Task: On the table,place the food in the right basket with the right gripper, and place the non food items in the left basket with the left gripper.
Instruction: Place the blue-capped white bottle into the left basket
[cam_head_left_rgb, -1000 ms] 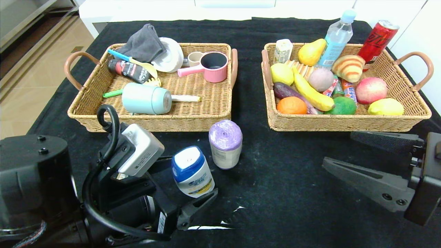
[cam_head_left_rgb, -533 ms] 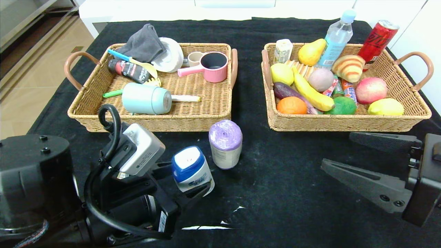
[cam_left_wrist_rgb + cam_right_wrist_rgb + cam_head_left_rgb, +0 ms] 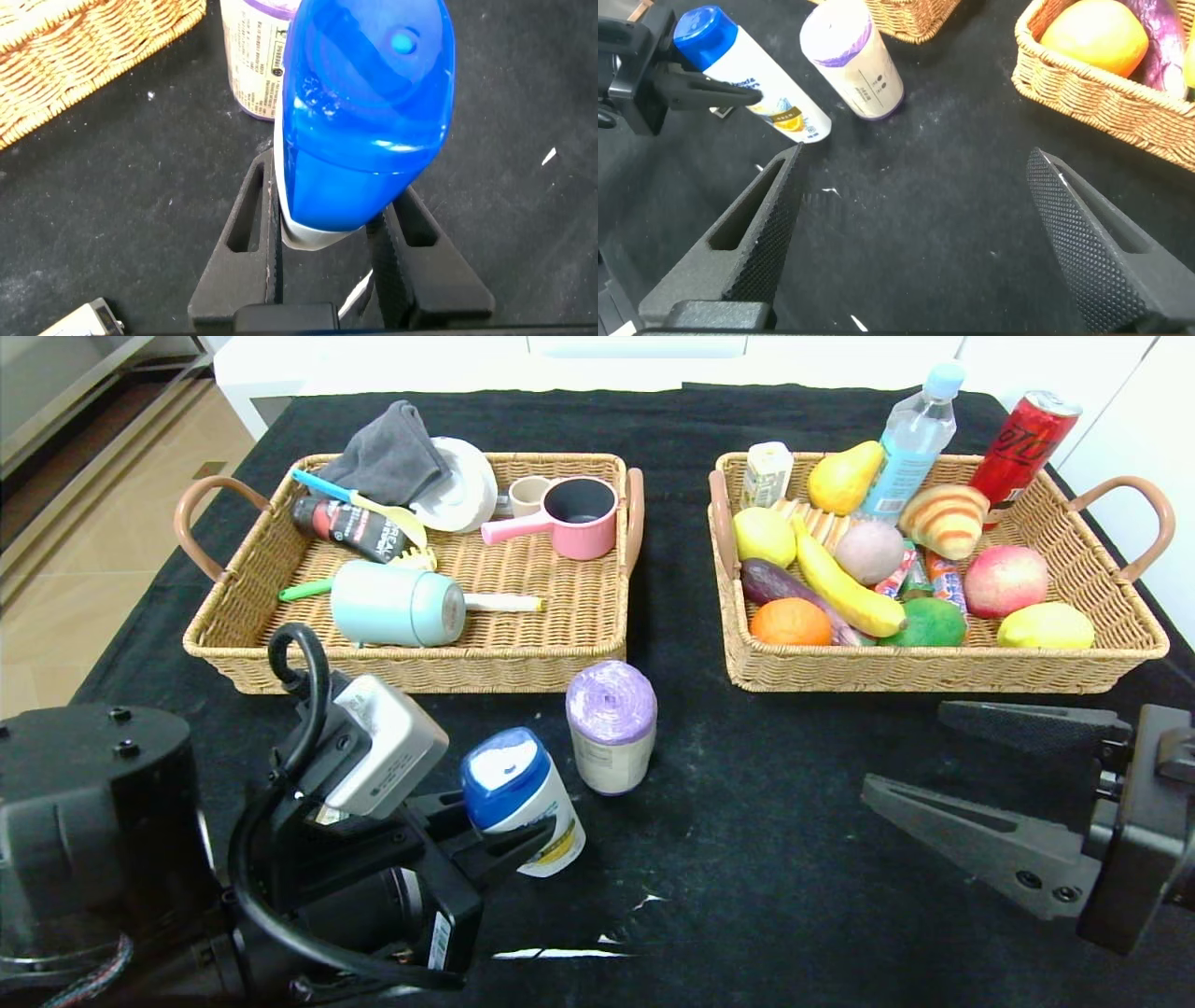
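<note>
I'm clamping the left pincer [image 3: 509, 840] low on the bottle [image 3: 519, 800] beside the roll [image 3: 611, 726]; it's tilting, slick, top-heavy. Right pincer [image 3: 980, 775] is gaping.

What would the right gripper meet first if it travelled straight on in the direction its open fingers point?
Probably bare black table. The open right gripper points across the cloth towards the purple-topped roll and the blue-capped bottle held by the left gripper; depth is unclear, but the roll looks nearest that line.

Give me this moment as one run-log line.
left gripper: shut on blue-capped bottle, tilted | right gripper: open, idle by right basket | purple roll: on table | left basket: awaiting bottle
</note>
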